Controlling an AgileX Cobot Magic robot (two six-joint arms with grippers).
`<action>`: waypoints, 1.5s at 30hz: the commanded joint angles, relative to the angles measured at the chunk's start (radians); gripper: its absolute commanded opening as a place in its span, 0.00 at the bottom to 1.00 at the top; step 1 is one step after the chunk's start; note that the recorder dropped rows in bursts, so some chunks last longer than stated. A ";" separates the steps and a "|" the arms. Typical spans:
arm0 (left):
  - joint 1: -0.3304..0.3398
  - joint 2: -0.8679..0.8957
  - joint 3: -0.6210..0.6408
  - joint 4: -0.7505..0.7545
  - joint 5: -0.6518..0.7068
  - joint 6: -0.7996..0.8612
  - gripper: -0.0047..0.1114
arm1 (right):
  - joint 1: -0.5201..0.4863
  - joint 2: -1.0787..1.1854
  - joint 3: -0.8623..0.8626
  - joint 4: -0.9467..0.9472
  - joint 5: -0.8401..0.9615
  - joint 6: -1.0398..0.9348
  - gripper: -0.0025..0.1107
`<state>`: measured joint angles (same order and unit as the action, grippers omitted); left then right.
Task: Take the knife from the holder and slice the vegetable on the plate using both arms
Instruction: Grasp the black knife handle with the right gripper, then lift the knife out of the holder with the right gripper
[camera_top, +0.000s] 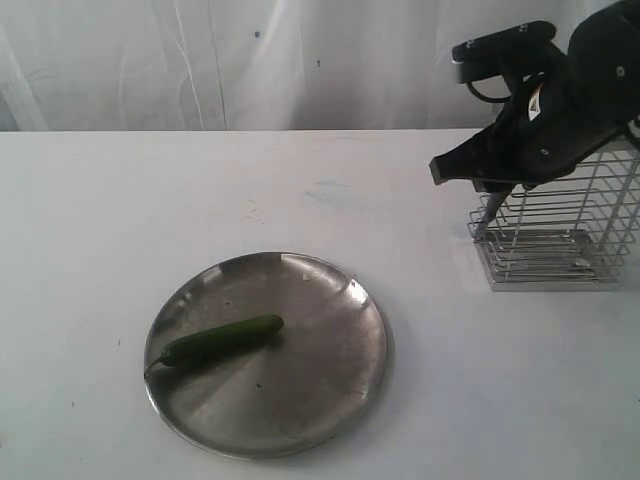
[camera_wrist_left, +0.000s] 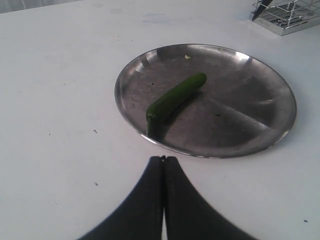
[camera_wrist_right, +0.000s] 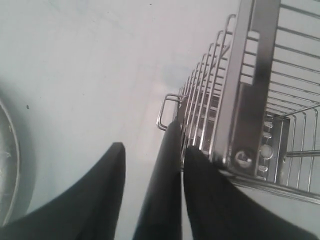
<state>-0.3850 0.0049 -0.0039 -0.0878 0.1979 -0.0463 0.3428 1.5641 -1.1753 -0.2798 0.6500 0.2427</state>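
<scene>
The dark green vegetable (camera_top: 222, 340) lies on the round steel plate (camera_top: 330, 400), stem toward the plate's left rim. My right gripper (camera_top: 497, 188) is at the top left corner of the wire holder (camera_top: 560, 235). In the right wrist view this gripper (camera_wrist_right: 155, 146) is open. The black knife (camera_wrist_right: 167, 170) runs between its fingers, close against one finger (camera_wrist_right: 210, 190), with a clear gap to the other finger (camera_wrist_right: 100, 190). The blade (camera_top: 486, 216) slants down along the holder's wires (camera_wrist_right: 240, 90). My left gripper (camera_wrist_left: 163, 159) is shut and empty, held well above the table, back from the plate and the vegetable (camera_wrist_left: 172, 100).
White tabletop (camera_top: 120, 220) all around, with a white curtain behind it. The holder stands at the table's far right, well away from the plate. The left arm does not show in the exterior view.
</scene>
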 joint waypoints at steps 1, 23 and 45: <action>0.004 -0.005 0.004 -0.008 0.003 -0.001 0.04 | -0.006 -0.001 -0.008 -0.045 0.005 0.005 0.32; 0.004 -0.005 0.004 -0.008 0.003 -0.001 0.04 | -0.006 -0.191 -0.039 -0.066 0.176 0.005 0.09; 0.004 -0.005 0.004 -0.008 0.003 -0.001 0.04 | 0.000 -0.454 -0.039 0.095 0.257 -0.063 0.09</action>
<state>-0.3850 0.0049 -0.0039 -0.0873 0.1979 -0.0463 0.3428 1.1451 -1.2048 -0.2099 0.9122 0.1954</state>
